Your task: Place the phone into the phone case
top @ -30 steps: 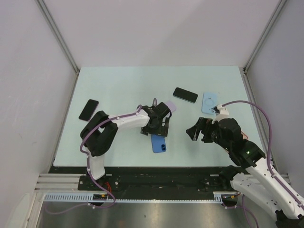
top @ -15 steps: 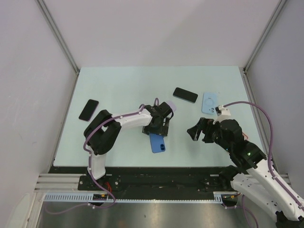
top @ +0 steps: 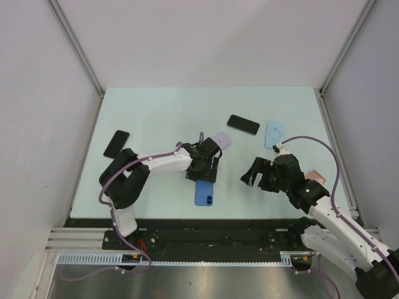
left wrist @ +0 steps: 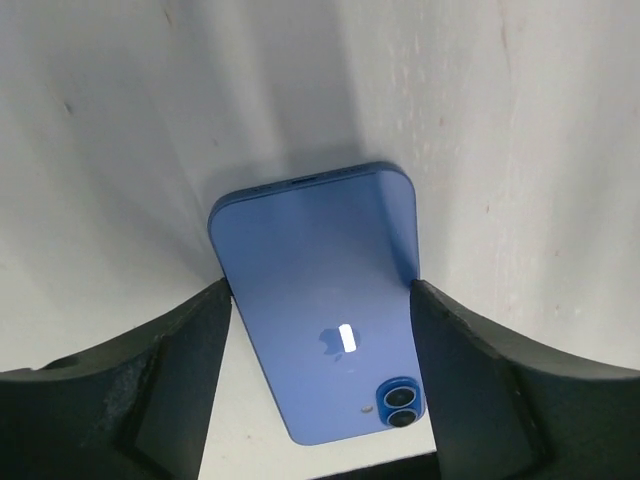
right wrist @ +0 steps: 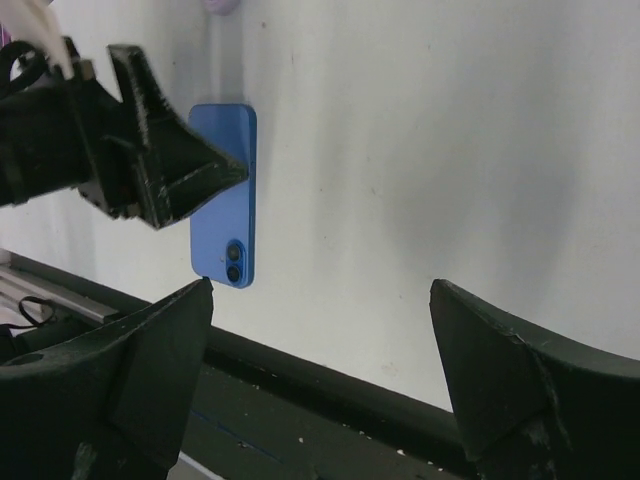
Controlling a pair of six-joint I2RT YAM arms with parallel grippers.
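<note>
One phone (top: 204, 194) end hides beneath the left hand (top: 202, 175).

white-and-black arms (top: 165, 161), purple cables (top: 310, 138)

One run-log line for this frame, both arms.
left end effector: straddling blue phone, grip unclear | right end effector: open, empty | blue phone: flat on table, uncased | light-blue case: lying apart
</note>
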